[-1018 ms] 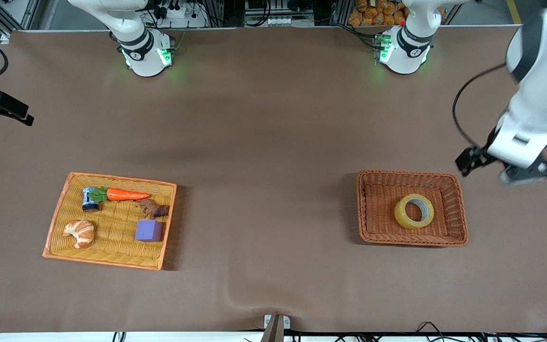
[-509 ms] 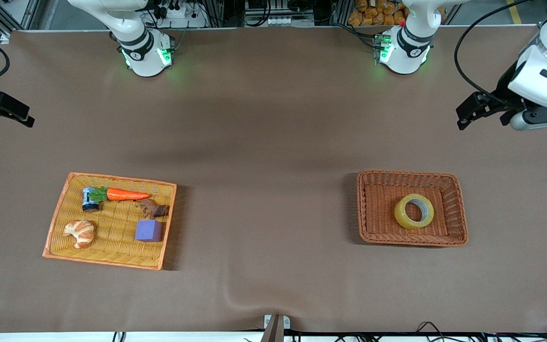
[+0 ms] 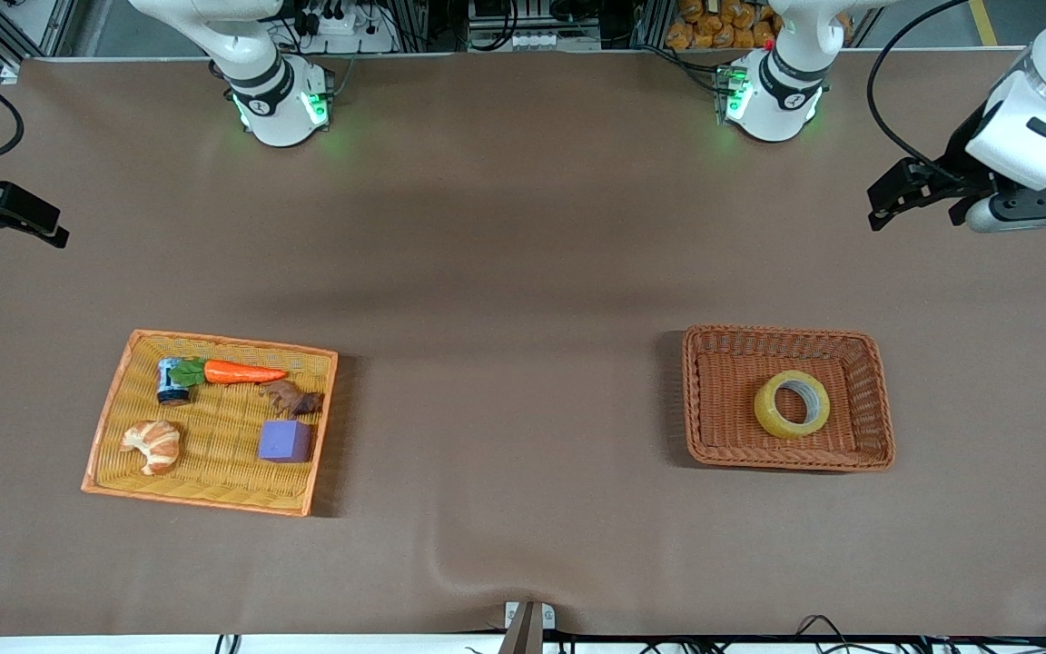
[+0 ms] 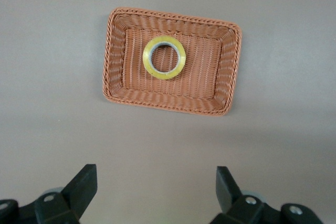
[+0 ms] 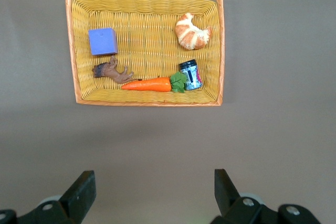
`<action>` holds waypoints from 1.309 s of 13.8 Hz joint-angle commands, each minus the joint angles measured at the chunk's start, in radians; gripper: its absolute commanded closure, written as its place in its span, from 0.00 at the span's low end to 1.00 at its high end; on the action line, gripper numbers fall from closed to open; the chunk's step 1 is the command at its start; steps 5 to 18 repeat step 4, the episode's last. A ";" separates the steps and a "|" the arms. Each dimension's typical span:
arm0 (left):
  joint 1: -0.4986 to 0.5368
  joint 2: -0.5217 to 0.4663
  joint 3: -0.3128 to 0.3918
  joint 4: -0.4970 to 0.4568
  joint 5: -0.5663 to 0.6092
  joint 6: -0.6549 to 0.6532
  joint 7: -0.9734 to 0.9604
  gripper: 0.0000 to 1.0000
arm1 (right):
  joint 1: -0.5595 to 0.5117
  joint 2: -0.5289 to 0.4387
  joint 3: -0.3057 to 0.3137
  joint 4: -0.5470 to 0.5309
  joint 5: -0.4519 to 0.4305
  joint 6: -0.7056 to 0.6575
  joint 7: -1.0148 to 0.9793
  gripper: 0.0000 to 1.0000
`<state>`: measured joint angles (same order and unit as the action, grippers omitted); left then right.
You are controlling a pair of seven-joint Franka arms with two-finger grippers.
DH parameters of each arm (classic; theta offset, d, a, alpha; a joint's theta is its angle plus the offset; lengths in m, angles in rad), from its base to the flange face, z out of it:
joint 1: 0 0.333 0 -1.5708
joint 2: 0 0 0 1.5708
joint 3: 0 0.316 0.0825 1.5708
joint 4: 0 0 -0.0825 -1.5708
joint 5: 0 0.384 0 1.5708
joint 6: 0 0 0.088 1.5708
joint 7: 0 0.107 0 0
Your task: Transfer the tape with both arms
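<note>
Left gripper (image 4: pixel 152 187) fingers (image 4: pixel 84 184) spread, empty, up over bare counter (image 3: pixel 523 272) at the left arm's end. Right gripper (image 5: pixel 149 190) fingers (image 5: pixel 81 190) also spread, empty, over the right arm's end. Tape (image 3: pixel 792 404) lies flat in the brown basket (image 3: pixel 877 400) toward the left arm's end; yellow basket (image 3: pixel 110 409) holds the other items.

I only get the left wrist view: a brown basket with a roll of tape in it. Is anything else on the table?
Observer: Yes. A yellow basket toward the right arm's end holds a carrot, a croissant and a purple cube.
Operator: Where is the other gripper?
Observer: The right gripper hangs open above the table, empty, looking down at that yellow basket.
Operator: Is mine above the tape?
Observer: No. The left gripper is over bare table at the left arm's end, not over the tape.
</note>
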<state>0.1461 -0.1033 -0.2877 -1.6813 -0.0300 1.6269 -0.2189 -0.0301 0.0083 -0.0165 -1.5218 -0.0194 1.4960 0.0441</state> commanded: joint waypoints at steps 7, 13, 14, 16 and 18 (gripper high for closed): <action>0.023 -0.004 -0.002 0.021 -0.016 -0.001 0.026 0.00 | 0.012 0.010 -0.002 0.017 -0.017 0.000 0.017 0.00; 0.023 -0.004 -0.002 0.021 -0.016 -0.001 0.026 0.00 | 0.012 0.010 -0.002 0.017 -0.017 0.000 0.017 0.00; 0.023 -0.004 -0.002 0.021 -0.016 -0.001 0.026 0.00 | 0.012 0.010 -0.002 0.017 -0.017 0.000 0.017 0.00; 0.023 -0.004 -0.002 0.021 -0.016 -0.001 0.026 0.00 | 0.012 0.010 -0.002 0.017 -0.017 0.000 0.017 0.00; 0.023 -0.004 -0.002 0.021 -0.016 -0.001 0.026 0.00 | 0.012 0.010 -0.002 0.017 -0.017 0.000 0.017 0.00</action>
